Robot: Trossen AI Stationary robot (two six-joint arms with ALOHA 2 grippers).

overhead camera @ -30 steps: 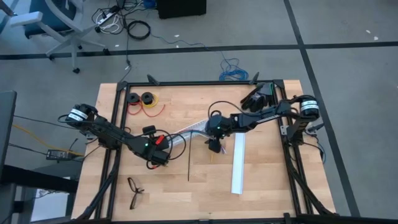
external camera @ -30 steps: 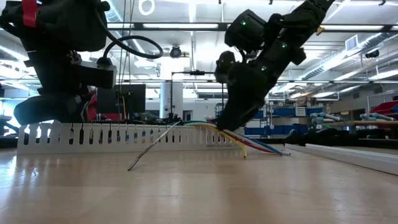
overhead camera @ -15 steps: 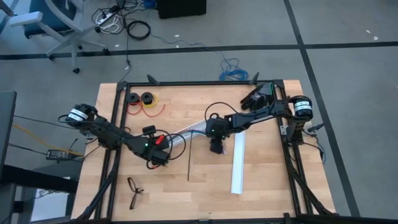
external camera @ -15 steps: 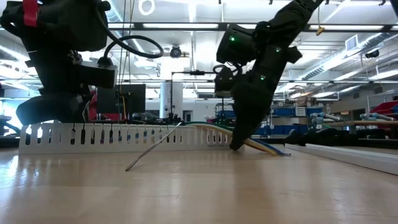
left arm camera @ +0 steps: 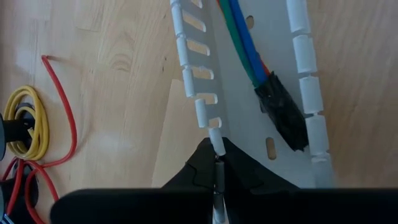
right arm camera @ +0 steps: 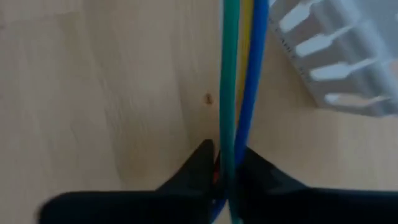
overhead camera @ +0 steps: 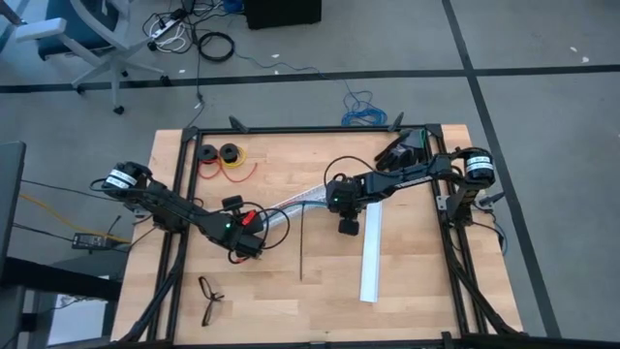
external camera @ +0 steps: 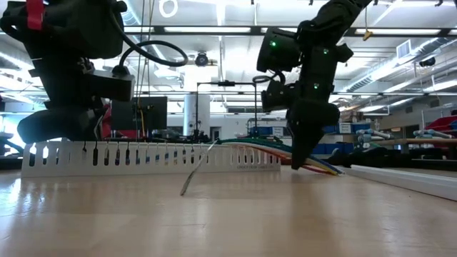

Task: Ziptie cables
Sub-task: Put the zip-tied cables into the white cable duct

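Observation:
The cables are thin green, blue and yellow wires. They lie in a white slotted rail at mid-table, with their black connector inside it. Their free ends run out over the wood. My right gripper stands over those ends, shut on them. My left gripper is at the rail's left end, shut on its wall. The ziptie, a thin black strip, lies near the rail. In the low view its far end is raised by the rail and its near end rests on the table. My left gripper pinches one tab of the slotted rail's side wall between its two fingers, at the rail's near-left end. The rail lies on the table. My right gripper pinches the bundle of wires between its two fingers, near the cables' free ends. Its fingers come from above, pointing down. The wires run low over the table out of the rail.
A second white rail lies right of the ziptie. A red and yellow wire with two black spools sits at the far left. A small dark wire-like object lies near the front left. Bare wood shows in front.
My right gripper has shut on the cables, tipped from slanting to upright, and gone a little toward the table's right edge. The cable ends have shifted right with it. The ziptie has slid toward the right.

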